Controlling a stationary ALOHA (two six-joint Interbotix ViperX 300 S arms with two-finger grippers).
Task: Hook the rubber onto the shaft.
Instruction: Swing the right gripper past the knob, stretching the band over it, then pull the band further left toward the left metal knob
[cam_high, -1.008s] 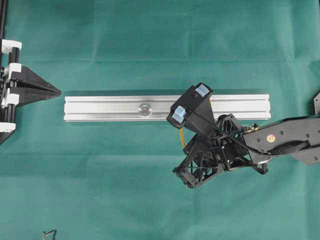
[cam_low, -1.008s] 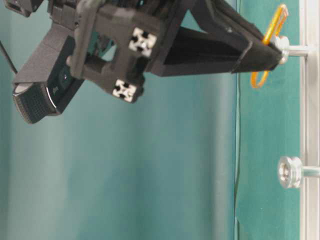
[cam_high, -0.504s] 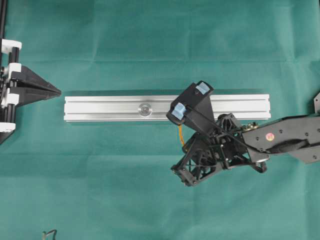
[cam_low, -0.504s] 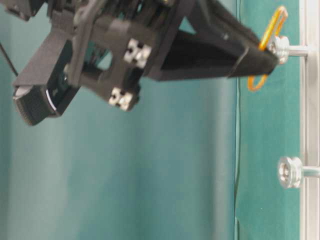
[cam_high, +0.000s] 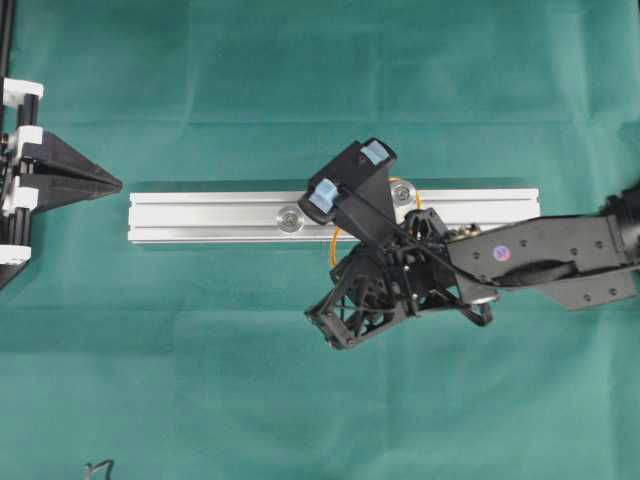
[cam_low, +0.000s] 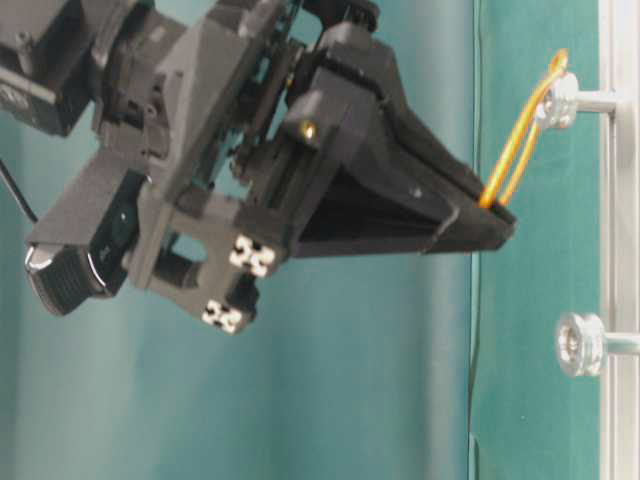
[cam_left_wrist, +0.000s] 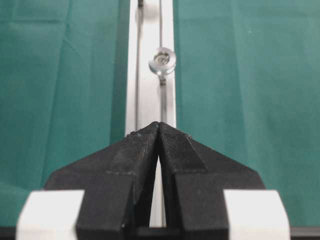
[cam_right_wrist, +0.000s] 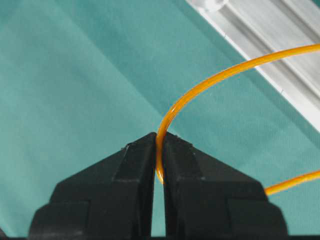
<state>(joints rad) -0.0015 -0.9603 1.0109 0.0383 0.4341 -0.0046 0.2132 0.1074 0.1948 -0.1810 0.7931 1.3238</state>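
Looking from overhead, we see our right gripper (cam_high: 335, 237) and its wrist covering most of the rubber (cam_high: 334, 243), so only short orange arcs show beside the aluminium rail (cam_high: 200, 217). At table level the rubber (cam_low: 520, 150) reads plainly: a stretched, narrow loop whose long axis slants from the clamped fingertips (cam_low: 490, 222) up to the upper shaft (cam_low: 560, 100), where its far end sits at the head; whether it is fully hooked behind, we cannot tell. Our right jaws are pinched closed on the band (cam_right_wrist: 200, 90). The lower shaft (cam_low: 580, 344) stands bare. Our left gripper (cam_left_wrist: 159, 127) is closed on nothing, pointing along the rail.
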